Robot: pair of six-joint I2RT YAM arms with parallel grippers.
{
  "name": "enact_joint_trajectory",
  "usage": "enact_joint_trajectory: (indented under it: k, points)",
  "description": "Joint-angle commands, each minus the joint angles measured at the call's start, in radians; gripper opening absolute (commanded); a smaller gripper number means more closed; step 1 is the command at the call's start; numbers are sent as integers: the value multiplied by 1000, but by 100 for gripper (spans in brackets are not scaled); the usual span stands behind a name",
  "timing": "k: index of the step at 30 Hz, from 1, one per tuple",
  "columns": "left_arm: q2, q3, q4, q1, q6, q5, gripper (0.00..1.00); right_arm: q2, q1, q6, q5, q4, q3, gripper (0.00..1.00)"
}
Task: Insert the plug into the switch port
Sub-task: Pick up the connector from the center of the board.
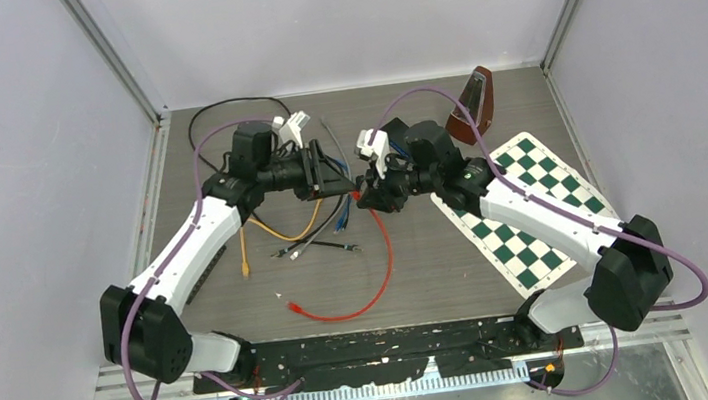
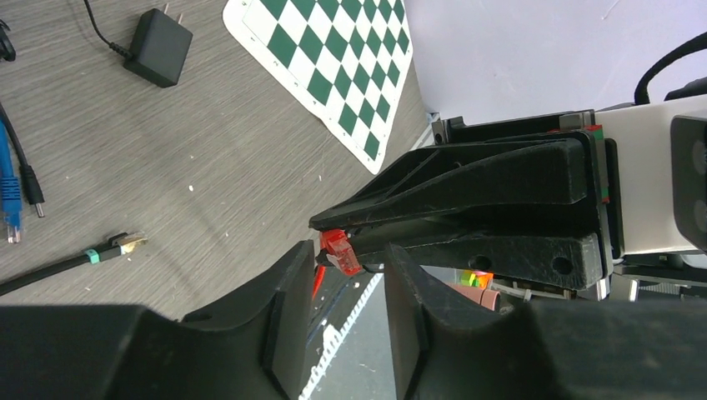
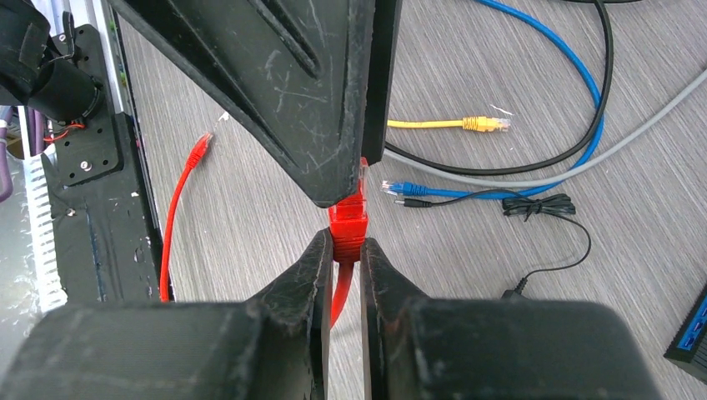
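Right fingers (image 3: 310, 283) are pinched on the red plug (image 3: 348, 221). Its long axis runs straight out from their tips, and its clear tip points at the left gripper (image 2: 348, 265), whose broad finger stands directly ahead; the left jaws are spread, with the plug just past their gap. Farther beyond the right fingertips, the right wrist view shows a blue plug (image 3: 398, 187), a yellow plug (image 3: 485, 124) and, off to their right, a dark box (image 3: 690, 333) with blue ports, while the left wrist view shows a black adapter (image 2: 158, 47) and a checkered mat (image 2: 333, 58).
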Motion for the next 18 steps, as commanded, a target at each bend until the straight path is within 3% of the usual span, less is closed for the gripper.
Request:
enact_joint_trajectory:
  k: [1, 9, 14, 18]
  points:
    - [13, 6, 16, -5, -1, 22, 34, 3, 8, 15, -13, 52, 47, 5]
    - [33, 8, 21, -5, -22, 50, 0, -33, 8, 30, 25, 98, 0, 7]
    - [31, -31, 67, -5, -110, 55, 0, -77, 8, 52, 119, 216, -89, 42]
    - [15, -84, 181, -5, -260, 72, 0, -151, 8, 71, 139, 435, -242, 49]
